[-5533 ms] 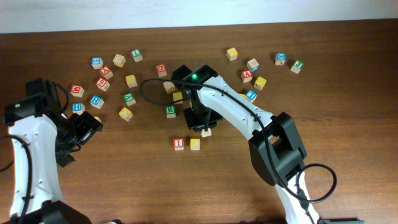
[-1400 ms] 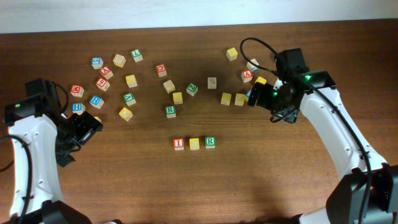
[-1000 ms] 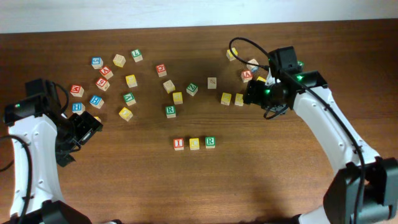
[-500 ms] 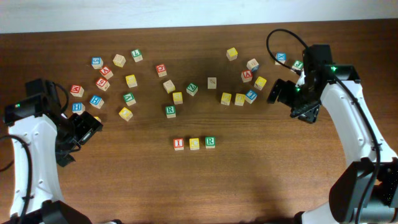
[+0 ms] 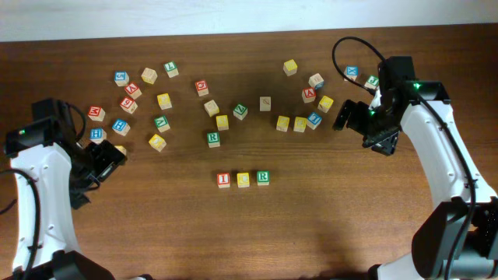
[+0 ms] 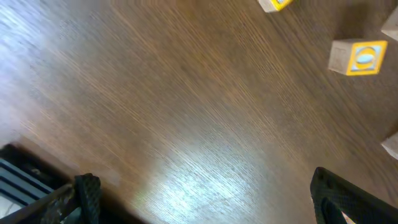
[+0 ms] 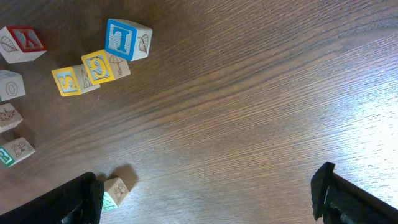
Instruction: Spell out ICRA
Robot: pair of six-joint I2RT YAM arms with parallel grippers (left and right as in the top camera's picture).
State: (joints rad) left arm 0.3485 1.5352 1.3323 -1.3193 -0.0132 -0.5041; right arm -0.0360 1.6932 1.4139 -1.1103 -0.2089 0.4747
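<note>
Overhead, your right gripper [image 5: 345, 117] gapes wide, empty, as does the left gripper [image 5: 109, 158]; a yellow cube [image 5: 325, 103] and a blue cube [image 5: 313, 120] crowd the red A [image 5: 309, 95].

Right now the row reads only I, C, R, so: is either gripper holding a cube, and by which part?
Nothing is held: the left gripper and the right gripper both stand open and empty.

The I cube [image 5: 223, 180], C cube [image 5: 243, 180] and R cube [image 5: 263, 177] are sitting left to right in a close row at mid-table [image 5: 257, 233], the A cube [image 5: 309, 95] is lying well apart behind and right of them among loose cubes [image 5: 299, 124], and a further cluster [image 5: 128, 103] is lying behind-left.
</note>
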